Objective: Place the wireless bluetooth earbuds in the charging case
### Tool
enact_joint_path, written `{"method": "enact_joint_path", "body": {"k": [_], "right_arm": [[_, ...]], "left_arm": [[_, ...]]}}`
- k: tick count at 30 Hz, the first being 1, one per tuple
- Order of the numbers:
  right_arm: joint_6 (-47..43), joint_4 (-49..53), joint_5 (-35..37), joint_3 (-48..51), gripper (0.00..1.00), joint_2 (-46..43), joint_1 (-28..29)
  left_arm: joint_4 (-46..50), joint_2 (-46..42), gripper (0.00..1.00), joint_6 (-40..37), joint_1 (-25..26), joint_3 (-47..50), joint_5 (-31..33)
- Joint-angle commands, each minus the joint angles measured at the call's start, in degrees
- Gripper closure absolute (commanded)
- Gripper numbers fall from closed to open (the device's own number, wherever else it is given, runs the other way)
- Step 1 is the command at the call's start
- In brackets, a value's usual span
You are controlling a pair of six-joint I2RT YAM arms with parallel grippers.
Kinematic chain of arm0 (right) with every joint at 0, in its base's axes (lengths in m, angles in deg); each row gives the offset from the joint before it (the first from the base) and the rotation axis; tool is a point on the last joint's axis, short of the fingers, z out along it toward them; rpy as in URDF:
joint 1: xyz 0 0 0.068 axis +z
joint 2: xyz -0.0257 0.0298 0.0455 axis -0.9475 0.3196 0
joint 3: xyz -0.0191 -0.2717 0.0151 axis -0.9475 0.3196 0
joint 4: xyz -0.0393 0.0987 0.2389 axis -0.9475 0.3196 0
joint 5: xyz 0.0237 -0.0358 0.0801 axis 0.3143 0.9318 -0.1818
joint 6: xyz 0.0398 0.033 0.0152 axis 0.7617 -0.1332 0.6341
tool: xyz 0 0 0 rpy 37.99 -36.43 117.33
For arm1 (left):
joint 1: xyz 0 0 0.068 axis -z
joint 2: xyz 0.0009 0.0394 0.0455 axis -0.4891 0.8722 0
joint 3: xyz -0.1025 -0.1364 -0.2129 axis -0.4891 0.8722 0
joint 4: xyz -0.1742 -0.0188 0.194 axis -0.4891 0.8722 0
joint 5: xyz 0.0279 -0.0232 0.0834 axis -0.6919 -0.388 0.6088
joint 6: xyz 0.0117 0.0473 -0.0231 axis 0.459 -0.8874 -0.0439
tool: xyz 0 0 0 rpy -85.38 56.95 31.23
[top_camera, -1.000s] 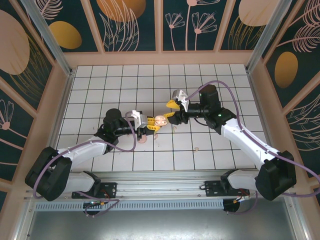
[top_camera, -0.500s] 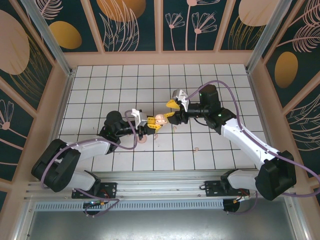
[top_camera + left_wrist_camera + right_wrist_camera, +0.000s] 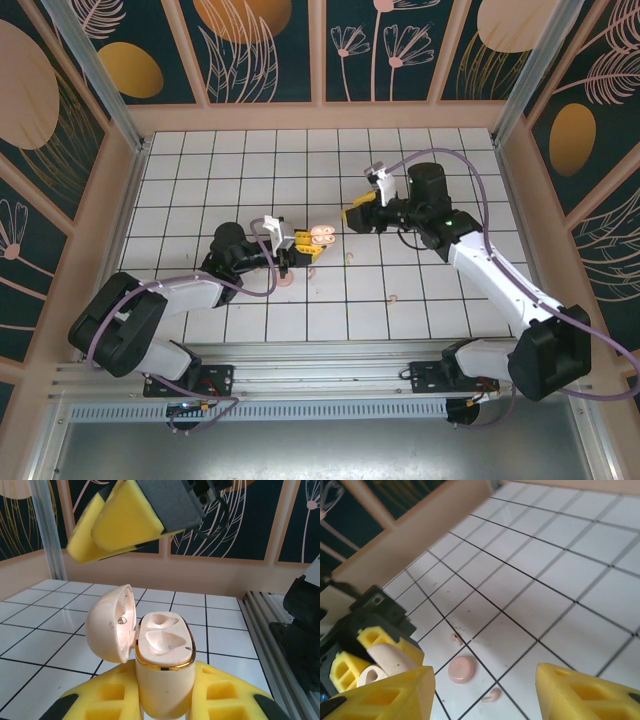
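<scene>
Currently, the case (image 3: 164, 675) is clamped upright between the closed fingers of the left gripper (image 3: 162, 702). It is carried above the table (image 3: 200, 170) with its lid (image 3: 111, 622) swung open to one side, and both hollows are seen bare and facing up. The right gripper (image 3: 352, 216) is held just beyond the case, jaws parted, nothing between them. Two earbuds are noted on the table in the right wrist view: one (image 3: 492, 695) below the gap between the right fingers, another (image 3: 456, 639) further on. A pink disc (image 3: 461, 669) lies between the two, and what it is cannot be told. From above, a further earbud (image 3: 395, 297) is seen toward the near edge, on the right arm's side. Relation judged to govern the next move: the earbuds lie below the free right gripper and toward the near edge. With the left gripper occupied, a downward reach by the right arm is called for. The long axis of each earbud in the right wrist view can be made out.
</scene>
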State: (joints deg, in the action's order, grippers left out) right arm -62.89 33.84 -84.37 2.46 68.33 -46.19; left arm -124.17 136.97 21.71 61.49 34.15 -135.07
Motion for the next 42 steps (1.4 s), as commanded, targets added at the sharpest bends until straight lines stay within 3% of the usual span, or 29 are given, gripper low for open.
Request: {"method": "enact_joint_path", "body": {"k": [1,8,14,25,42], "right_arm": [[9.98,11.09,9.41,-2.94,0.44,-1.86,-0.44],[22.01,31.62,25.15,-3.42,0.45,-1.14,-0.35],[31.21,39.81,26.12,2.70,0.47,1.43,0.00],[37.69,34.40,21.52,14.26,0.56,4.95,1.24],[36.39,25.30,19.58,16.40,0.58,12.67,1.19]], "left_arm": [[-1.19,0.13,0.83,-0.69,0.13,0.23,0.75],[2.22,-0.92,0.83,-2.90,0.14,0.19,1.64],[2.36,-0.98,0.84,-2.87,0.14,0.19,1.45],[3.89,-2.34,0.84,-3.54,0.12,0.54,1.77],[6.22,-3.84,0.84,-4.63,0.12,0.86,3.32]]}}
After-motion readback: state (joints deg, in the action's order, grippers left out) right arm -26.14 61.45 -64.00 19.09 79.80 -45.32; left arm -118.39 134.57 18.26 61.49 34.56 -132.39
